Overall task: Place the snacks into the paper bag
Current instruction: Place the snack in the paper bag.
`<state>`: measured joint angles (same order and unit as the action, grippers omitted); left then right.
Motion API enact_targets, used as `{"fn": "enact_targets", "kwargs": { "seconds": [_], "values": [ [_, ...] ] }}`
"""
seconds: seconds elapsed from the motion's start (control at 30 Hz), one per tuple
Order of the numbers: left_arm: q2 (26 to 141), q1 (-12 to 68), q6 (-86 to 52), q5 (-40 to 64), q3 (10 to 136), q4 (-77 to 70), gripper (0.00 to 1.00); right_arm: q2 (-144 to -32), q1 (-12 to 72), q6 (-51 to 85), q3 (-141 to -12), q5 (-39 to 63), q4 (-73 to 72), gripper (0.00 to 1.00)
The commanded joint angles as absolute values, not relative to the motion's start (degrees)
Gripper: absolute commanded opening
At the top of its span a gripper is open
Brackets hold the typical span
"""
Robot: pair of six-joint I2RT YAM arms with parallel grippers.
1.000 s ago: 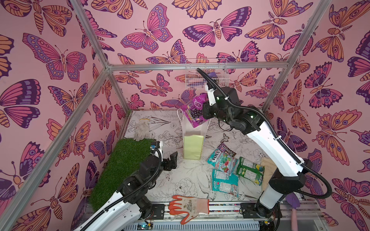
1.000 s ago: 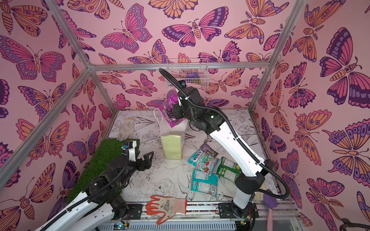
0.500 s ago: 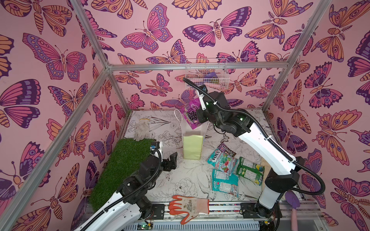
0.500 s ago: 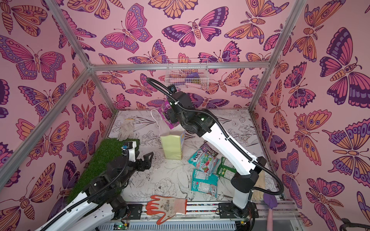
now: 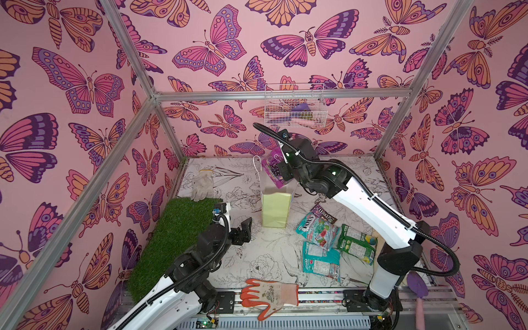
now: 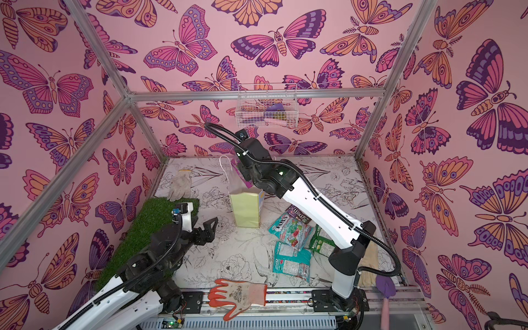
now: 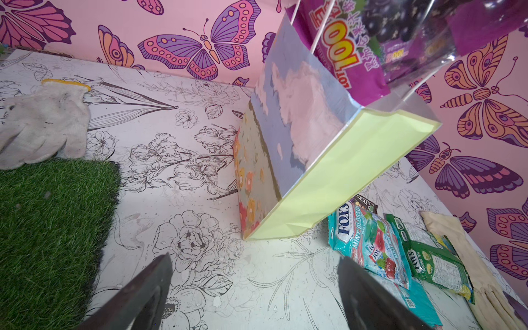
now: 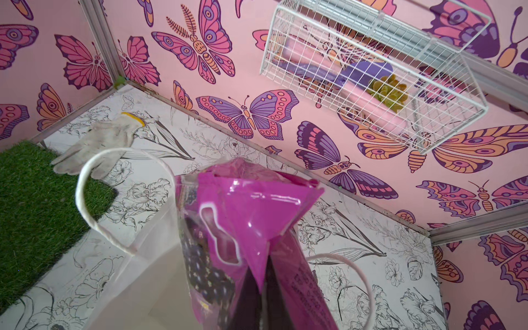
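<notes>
The purple grape bag [image 5: 273, 168] hangs over the open paper bag [image 5: 275, 210]
Nearest, the left gripper [image 5: 245, 228] sits low with its fingers wide apart and nothing between them; the paper bag stands just past its tips. Off to one side of those fingers, four snacks lie flat on the table: two teal candy bags [image 5: 317, 231], a green-and-yellow bag [image 5: 355, 244] and a small brown packet [image 5: 324, 213]. Farther back, the right gripper [image 8: 258, 297] has its fingers pinched tight on one end of the grape bag, so it dangles below them, right at the paper bag's mouth. I think holding it by the end lets it slide in once the fingers let go
</notes>
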<state>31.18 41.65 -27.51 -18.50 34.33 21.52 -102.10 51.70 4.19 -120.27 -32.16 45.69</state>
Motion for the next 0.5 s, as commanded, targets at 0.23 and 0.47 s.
{"fn": "enact_targets", "kwargs": {
  "seconds": [0.23,0.47],
  "values": [
    [30.1,42.0,-27.9,-19.6,33.3,22.7,0.92,-100.8,52.1,2.8,-120.7,-34.0,41.3,0.0],
    [29.8,41.9,-27.9,-19.9,33.1,22.8,0.92,-102.9,53.9,-1.5,-121.8,-41.3,42.8,0.0]
  ]
}}
